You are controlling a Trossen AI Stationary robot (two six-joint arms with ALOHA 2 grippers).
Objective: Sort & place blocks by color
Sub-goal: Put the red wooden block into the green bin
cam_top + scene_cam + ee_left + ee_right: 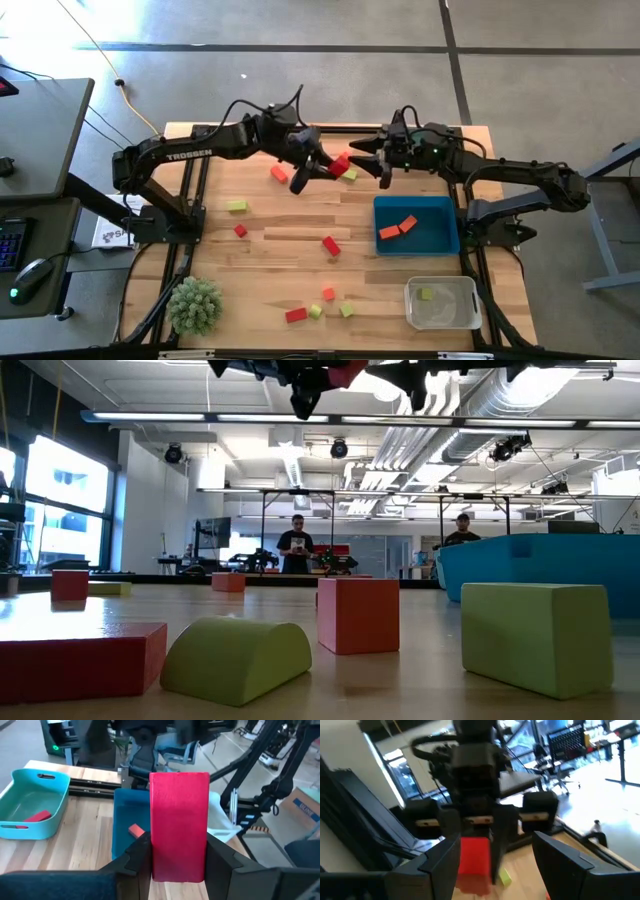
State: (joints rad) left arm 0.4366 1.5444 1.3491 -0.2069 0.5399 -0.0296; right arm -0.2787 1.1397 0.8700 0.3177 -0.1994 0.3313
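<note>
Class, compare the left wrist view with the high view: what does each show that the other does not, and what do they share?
Only the left wrist view shows a teal bin with a red piece inside.

Only the high view shows the spiky green plant and the loose blocks on the table.

Both show the left claw holding the red block, and the blue bin holding orange blocks.

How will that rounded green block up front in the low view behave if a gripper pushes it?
The rounded green block rests on its flat underside, so it would probably slide rather than roll. Its curved top might let fingers slip off. It looks solid and stiff, unlikely to deform.
</note>
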